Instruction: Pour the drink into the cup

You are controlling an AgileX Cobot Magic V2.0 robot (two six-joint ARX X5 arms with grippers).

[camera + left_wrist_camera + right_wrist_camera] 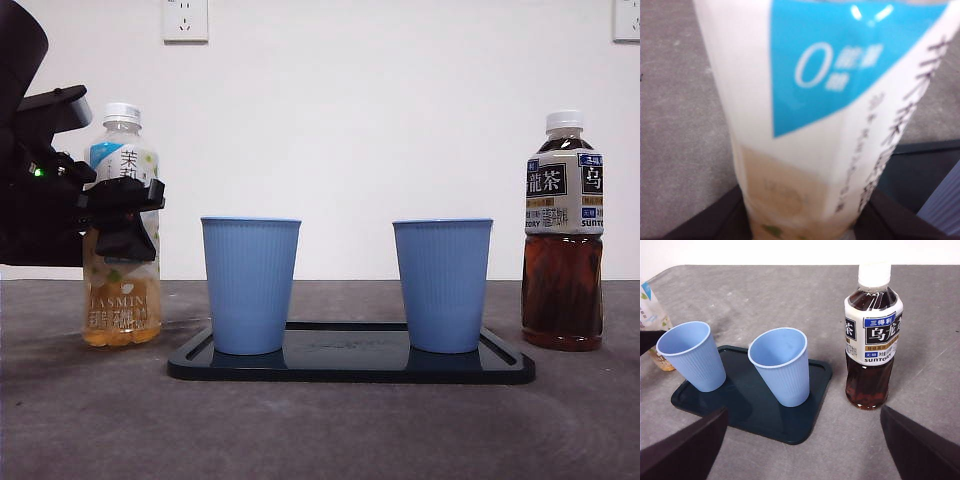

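Observation:
A jasmine tea bottle with pale drink and a white cap stands on the table at the left. My left gripper is shut on its middle, and in the left wrist view the bottle fills the picture between the jaws of that gripper. Two empty blue cups stand upright on a dark tray. My right gripper hangs open above the table, nearer than the cups, holding nothing.
A capped bottle of dark oolong tea stands on the table just right of the tray. The jasmine tea bottle shows at the far edge of the right wrist view. A white wall with sockets backs the table.

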